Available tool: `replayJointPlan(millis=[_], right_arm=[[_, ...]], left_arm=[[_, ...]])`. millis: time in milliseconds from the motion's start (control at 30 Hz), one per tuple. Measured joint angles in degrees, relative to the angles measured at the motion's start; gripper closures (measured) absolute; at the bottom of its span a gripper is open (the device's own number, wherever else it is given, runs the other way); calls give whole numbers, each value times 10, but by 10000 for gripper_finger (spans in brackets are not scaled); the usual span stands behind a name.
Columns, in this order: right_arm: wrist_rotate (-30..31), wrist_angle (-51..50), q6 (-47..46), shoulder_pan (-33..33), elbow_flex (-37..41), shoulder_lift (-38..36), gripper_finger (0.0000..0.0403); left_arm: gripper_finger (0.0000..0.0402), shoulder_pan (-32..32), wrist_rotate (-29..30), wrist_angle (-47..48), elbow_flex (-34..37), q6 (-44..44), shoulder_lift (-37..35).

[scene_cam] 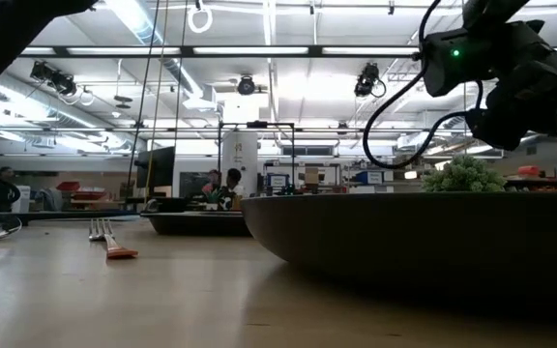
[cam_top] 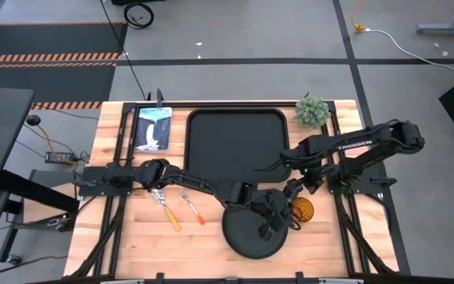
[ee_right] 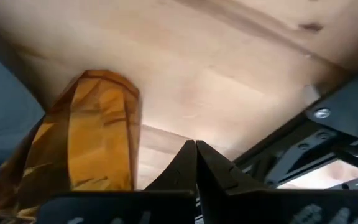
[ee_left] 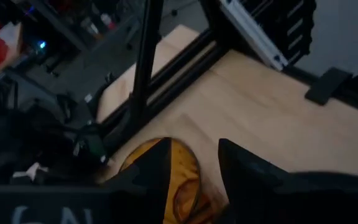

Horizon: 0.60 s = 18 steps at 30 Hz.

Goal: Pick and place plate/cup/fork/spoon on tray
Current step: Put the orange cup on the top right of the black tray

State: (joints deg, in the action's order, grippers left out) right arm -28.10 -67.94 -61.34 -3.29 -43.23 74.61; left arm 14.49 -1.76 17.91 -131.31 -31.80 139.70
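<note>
The amber cup (cam_top: 301,210) stands on the wood just right of the round black plate (cam_top: 252,230), which lies on the table near the front edge. The black tray (cam_top: 235,140) lies behind them. The fork (cam_top: 192,205) and the spoon (cam_top: 167,211) lie on the wood left of the plate. My left gripper (cam_top: 280,216) reaches over the plate's right part and is open at the cup (ee_left: 178,177); one finger (ee_left: 157,168) stands in front of the cup's rim. My right gripper (ee_right: 196,148) is shut and empty beside the cup (ee_right: 92,140), on its far side (cam_top: 296,189). My left gripper has its open fingers at the cup's rim (ee_left: 182,163), coming from the table's left. One finger covers part of the rim, and I cannot tell whether either finger touches the cup. The cup stands on the table.
A small green plant (cam_top: 312,110) stands at the tray's far right corner. A blue-and-white card (cam_top: 153,128) lies left of the tray. Black frame rails (cam_top: 345,197) run along the table's right side. In the low view the plate (scene_cam: 404,237) fills the foreground.
</note>
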Motion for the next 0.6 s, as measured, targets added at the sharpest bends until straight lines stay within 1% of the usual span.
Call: replayJointPlan(millis=[100, 233, 433, 600], right_arm=[[9, -14, 9, -16, 0, -11, 398], [22, -14, 11, -29, 0, -26, 398], [40, -11, 13, -30, 0, -35, 398], [55, -14, 15, -31, 0, -35, 398]], left_arm=[[260, -1, -2, -20, 0, -4, 0], [260, -12, -8, -20, -1, -21, 10], [260, -29, -11, 44, 1, -77, 28], [260, -32, -10, 51, 0, -125, 39]])
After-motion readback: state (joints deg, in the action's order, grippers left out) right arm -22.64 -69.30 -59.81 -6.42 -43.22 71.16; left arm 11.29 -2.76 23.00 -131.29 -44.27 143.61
